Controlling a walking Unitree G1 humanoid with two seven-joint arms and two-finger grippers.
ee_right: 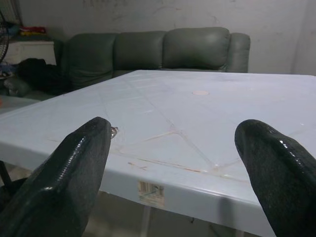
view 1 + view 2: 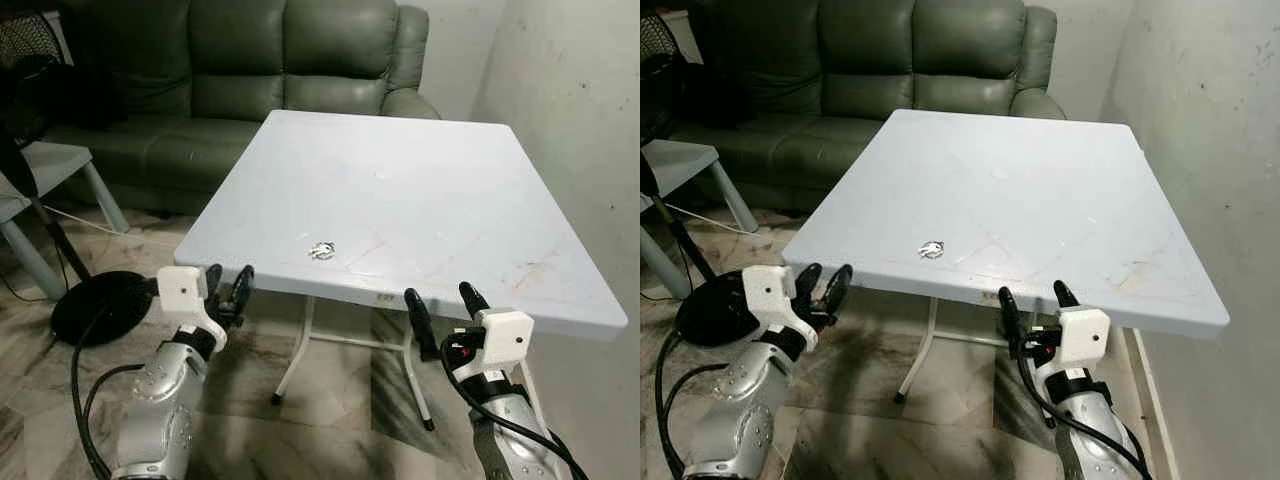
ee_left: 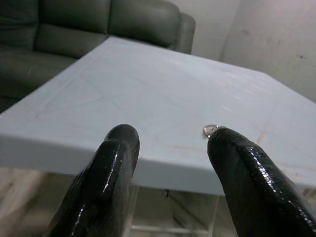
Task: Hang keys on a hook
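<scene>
A small bunch of silver keys point(image 2: 322, 250) lies on the white square table point(image 2: 420, 190), close to its near edge. My left gripper point(image 2: 229, 281) is held up just in front of the table's near-left corner, open and empty. My right gripper point(image 2: 445, 305) is raised in front of the near edge, right of the keys, wide open and empty. In the left wrist view the keys point(image 3: 210, 130) peek out just above one black fingertip point(image 3: 237, 153). The right wrist view has the keys point(image 1: 114, 132) beside its fingertip point(image 1: 86, 148).
A dark green sofa point(image 2: 250, 70) stands behind the table. A fan's black round base point(image 2: 100, 305) and a pale side table point(image 2: 45, 175) stand at the left. A bare wall point(image 2: 570, 110) runs close along the table's right side.
</scene>
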